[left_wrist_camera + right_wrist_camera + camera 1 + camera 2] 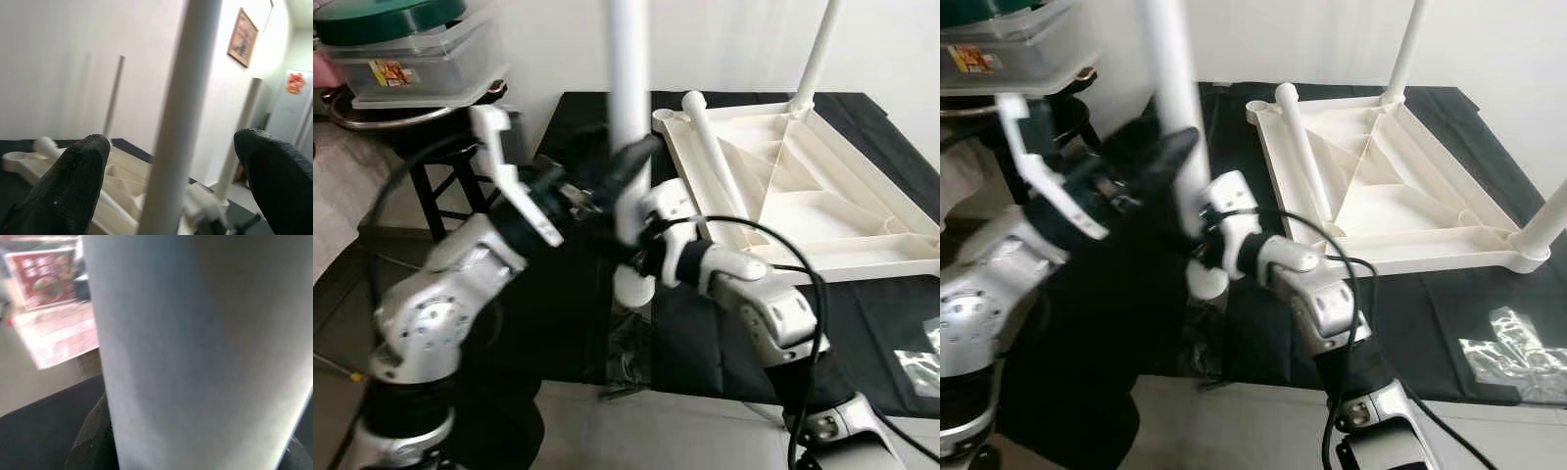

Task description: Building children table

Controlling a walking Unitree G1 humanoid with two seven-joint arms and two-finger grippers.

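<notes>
1. My right gripper [628, 257] is clamped on a white table leg [629, 88] that stands upright in front of me, its rounded foot [632, 287] just below my grip.
2. My left gripper [607, 181] reaches in from the left with its fingers [68, 186] spread apart on either side of that leg.
3. The white tabletop [822, 211] lies upside down on the black cloth [724, 343] to the right, with 2 legs [818, 54] upright, at its far corner and its near-right corner, and another leg [710, 152] lying across it.
</notes>
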